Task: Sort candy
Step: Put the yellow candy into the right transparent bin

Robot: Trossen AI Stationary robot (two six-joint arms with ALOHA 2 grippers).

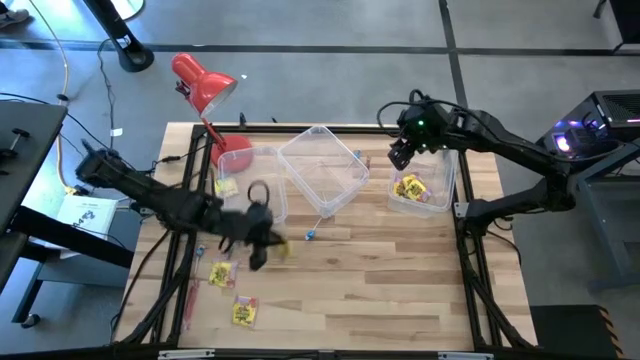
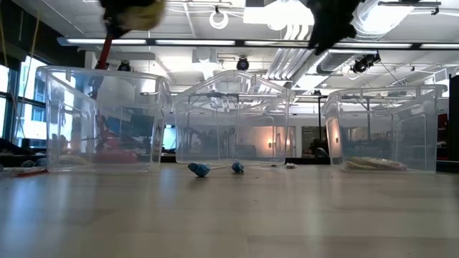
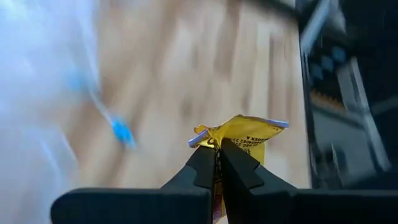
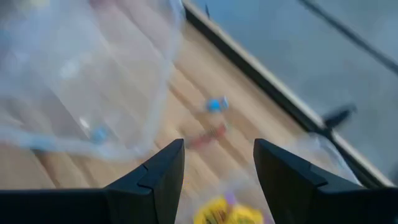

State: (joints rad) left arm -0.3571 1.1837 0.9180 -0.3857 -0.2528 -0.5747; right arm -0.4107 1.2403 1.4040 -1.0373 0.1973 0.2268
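Note:
My left gripper [image 1: 262,245] hangs over the table's left middle, shut on a yellow square candy packet [image 3: 244,133]. In the low view it shows at the top left [image 2: 133,11]. Two more yellow packets [image 1: 220,272] [image 1: 243,312] and a slim red stick [image 1: 190,300] lie flat on the wood near the front left. A blue-wrapped piece [image 1: 311,236] lies in front of the middle bin. My right gripper [image 4: 217,163] is open above the right bin [image 1: 445,165], which holds several yellow packets [image 1: 411,187]. My left gripper pinches the yellow packet between its two fingers [image 3: 200,167], one on each flat face. The packet's crumpled end [image 3: 239,148] sticks out beyond the fingertips. The packet is lifted clear of the table.
Three clear bins stand in a row at the back: the left one [image 1: 262,160] with a yellow packet [image 1: 226,186] inside, the middle one [image 1: 350,185] turned askew, the right one. A red desk lamp [image 1: 205,85] stands at the far left corner. Two blue pieces [image 2: 199,170] [image 2: 237,168] lie before the bins.

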